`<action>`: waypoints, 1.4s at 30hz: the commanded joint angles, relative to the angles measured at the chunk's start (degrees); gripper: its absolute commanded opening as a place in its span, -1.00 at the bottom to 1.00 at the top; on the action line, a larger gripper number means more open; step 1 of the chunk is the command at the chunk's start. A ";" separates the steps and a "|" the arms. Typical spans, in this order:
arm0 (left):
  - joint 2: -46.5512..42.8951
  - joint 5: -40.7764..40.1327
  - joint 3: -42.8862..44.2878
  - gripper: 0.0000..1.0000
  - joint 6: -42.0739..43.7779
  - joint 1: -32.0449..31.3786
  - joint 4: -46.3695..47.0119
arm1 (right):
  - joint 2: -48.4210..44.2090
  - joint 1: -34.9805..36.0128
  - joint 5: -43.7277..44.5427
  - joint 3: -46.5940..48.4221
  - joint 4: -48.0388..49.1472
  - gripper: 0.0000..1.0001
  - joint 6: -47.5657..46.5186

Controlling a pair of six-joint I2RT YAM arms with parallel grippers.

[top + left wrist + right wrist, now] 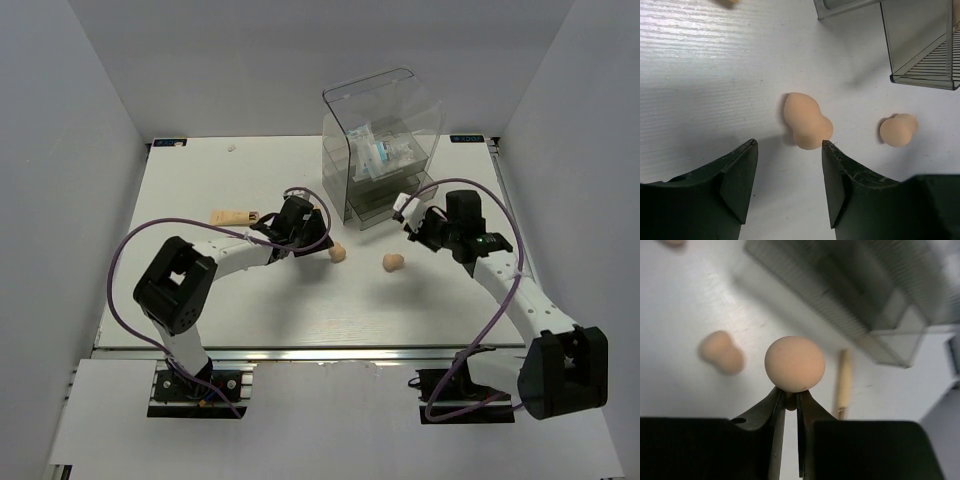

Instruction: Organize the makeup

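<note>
A peach sponge (338,252) lies on the white table just ahead of my left gripper (312,243). In the left wrist view this sponge (807,121) lies just beyond the tips of the open, empty gripper (789,145). A second sponge (392,262) lies to its right and also shows in the left wrist view (897,129). My right gripper (790,392) is shut on another sponge (794,363) and holds it above the table by the drawer box. The thin peach stick (843,382) lies below it. The beige tube (235,216) lies left. The clear packet (380,150) is inside the box.
The clear plastic drawer box (385,110) stands at the back centre-right, with a lower drawer pulled out towards my right gripper (414,227). Its corner shows in the left wrist view (925,50). A small white speck (232,148) lies at the back left.
</note>
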 commanded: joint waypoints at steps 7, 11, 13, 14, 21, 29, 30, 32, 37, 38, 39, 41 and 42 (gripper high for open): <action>1.55 -3.90 2.68 0.27 -2.33 -1.35 0.97 | 15.06 -1.61 2.82 14.50 16.55 -0.91 -16.69; 1.64 -4.25 2.94 0.27 -2.33 -1.44 0.97 | 21.48 -1.52 4.23 19.96 18.23 -0.80 -19.07; 1.64 -4.34 2.77 0.27 -2.42 -1.44 0.97 | 24.12 -1.61 4.06 22.68 18.15 -0.75 -20.21; 1.64 -4.43 2.68 0.27 -2.42 -1.44 0.97 | 24.91 -1.52 4.06 23.57 17.45 -0.67 -20.74; 2.52 -3.90 3.29 0.27 -2.59 -1.44 1.93 | 30.01 -1.96 6.16 26.91 16.57 -0.24 -22.15; 5.86 -3.38 6.10 0.27 -3.65 -1.52 1.85 | 31.33 -2.22 6.60 27.09 16.48 -0.15 -20.49; 6.12 -3.29 6.28 0.27 -3.82 -1.52 1.67 | 31.42 -2.31 6.52 27.00 16.48 -0.15 -20.31; 6.74 -3.20 6.46 0.27 -3.91 -1.61 1.76 | 31.94 -2.49 6.52 27.09 16.39 -0.14 -20.22; 6.92 -3.11 6.28 0.26 -4.18 -1.61 1.76 | 32.47 -2.92 5.64 27.00 15.07 -0.13 -20.31; 6.92 -3.11 6.28 0.26 -4.18 -1.61 1.67 | 32.47 -2.93 5.38 27.00 14.72 -0.13 -20.31; 7.00 -3.11 6.28 0.26 -4.18 -1.61 1.67 | 32.47 -3.01 5.11 27.00 14.46 -0.13 -20.31; 7.09 -2.94 6.37 0.26 -4.18 -1.61 1.85 | 32.39 -3.01 4.76 27.00 13.76 -0.12 -20.31; 7.27 -2.94 6.46 0.26 -4.18 -1.61 1.67 | 32.30 -3.01 4.58 26.83 13.75 -0.12 -20.22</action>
